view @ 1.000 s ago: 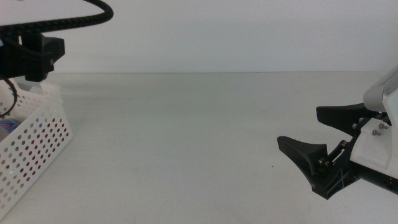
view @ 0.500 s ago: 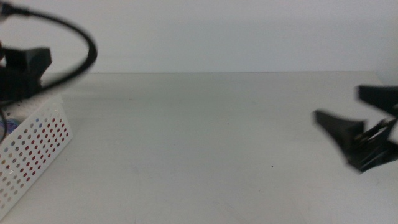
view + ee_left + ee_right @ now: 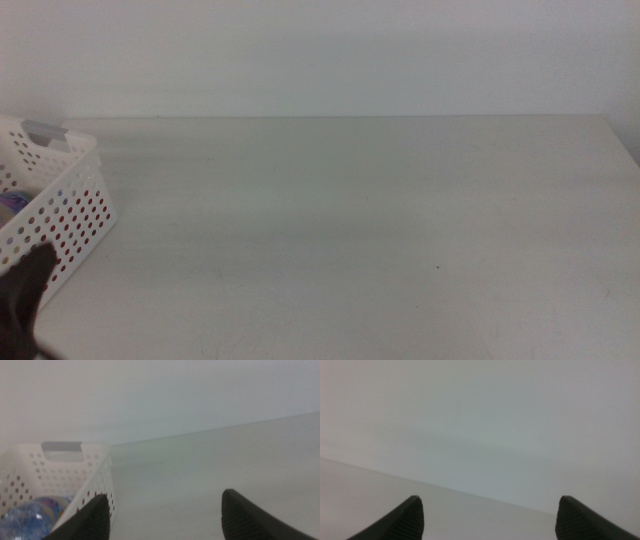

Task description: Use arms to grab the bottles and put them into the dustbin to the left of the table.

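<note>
Now my left gripper (image 3: 165, 515) is raised well above the near left corner of the table (image 3: 360, 220), just beside the dustbin (image 3: 70, 195), its jaws spread wide with nothing between them. From the middle view only a dark blur of it shows at the bottom left edge, in front of the dustbin's near wall. Through my left wrist camera one jaw stands right next to the dustbin's perforated side wall, while the other is over bare tabletop.

My right gripper (image 3: 487, 517) is out of the middle view. Its wrist camera shows both jaws wide apart and empty, facing a strip of tabletop and the white wall (image 3: 480, 420) beyond.

The dustbin stands at the far left of the table, partly cut off by the edge of the picture. Inside it I can see the water bottle (image 3: 27, 520), lying low against the near wall, clear with a bluish tint and a coloured label. Red shows through the round holes in the dustbin's side, though I cannot tell what it belongs to.
</note>
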`<action>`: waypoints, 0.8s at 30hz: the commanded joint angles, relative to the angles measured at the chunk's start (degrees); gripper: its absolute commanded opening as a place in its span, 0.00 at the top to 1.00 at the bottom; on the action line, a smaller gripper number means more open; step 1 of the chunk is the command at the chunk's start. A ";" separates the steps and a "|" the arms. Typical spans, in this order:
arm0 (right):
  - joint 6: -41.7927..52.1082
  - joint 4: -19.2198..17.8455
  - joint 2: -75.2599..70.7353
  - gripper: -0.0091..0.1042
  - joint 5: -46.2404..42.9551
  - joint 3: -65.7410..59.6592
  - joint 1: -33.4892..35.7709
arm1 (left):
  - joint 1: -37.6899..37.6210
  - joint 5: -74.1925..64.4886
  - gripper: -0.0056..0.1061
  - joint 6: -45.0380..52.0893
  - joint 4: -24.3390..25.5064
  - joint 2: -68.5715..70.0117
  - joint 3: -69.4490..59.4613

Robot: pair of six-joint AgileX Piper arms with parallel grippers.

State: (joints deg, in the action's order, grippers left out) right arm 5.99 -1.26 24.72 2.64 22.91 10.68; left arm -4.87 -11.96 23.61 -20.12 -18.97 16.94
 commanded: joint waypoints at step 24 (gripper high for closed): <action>0.70 -0.33 -26.82 0.29 -3.20 -24.08 -3.82 | 2.78 5.12 0.34 -0.66 -0.37 20.62 -19.09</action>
State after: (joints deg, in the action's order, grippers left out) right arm 5.99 -1.26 -0.53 3.44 -1.60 7.42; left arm -2.28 -11.90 23.61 -19.92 0.74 -1.68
